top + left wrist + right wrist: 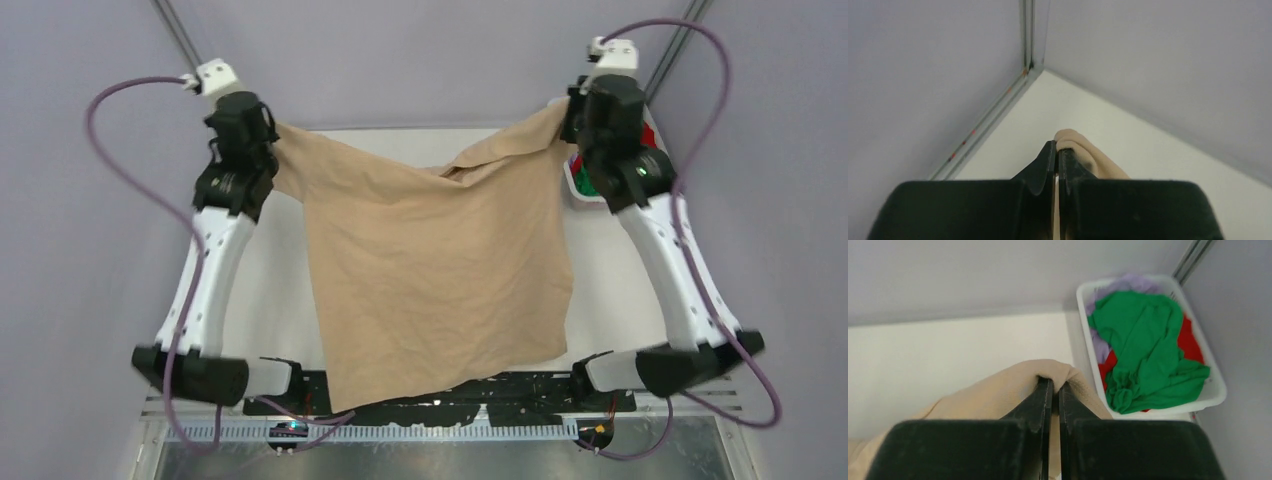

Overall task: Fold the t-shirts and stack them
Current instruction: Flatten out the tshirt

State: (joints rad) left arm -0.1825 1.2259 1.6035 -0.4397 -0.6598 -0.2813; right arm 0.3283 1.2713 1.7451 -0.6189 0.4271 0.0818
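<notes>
Two top corners, shoulders I'd guess, of the beige t-shirt (430,270) are clamped tight, one in the left gripper (1056,152), one in the right gripper (1055,387), held up over the table's (280,310) far corners to stretch it flat for folding; its hem drapes past the near edge.

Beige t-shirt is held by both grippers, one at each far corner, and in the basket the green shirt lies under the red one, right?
Not quite. The right wrist view shows the green t-shirt lying over the red t-shirt in the basket, not under it. The left gripper and right gripper do each pinch a corner of the beige t-shirt.
</notes>
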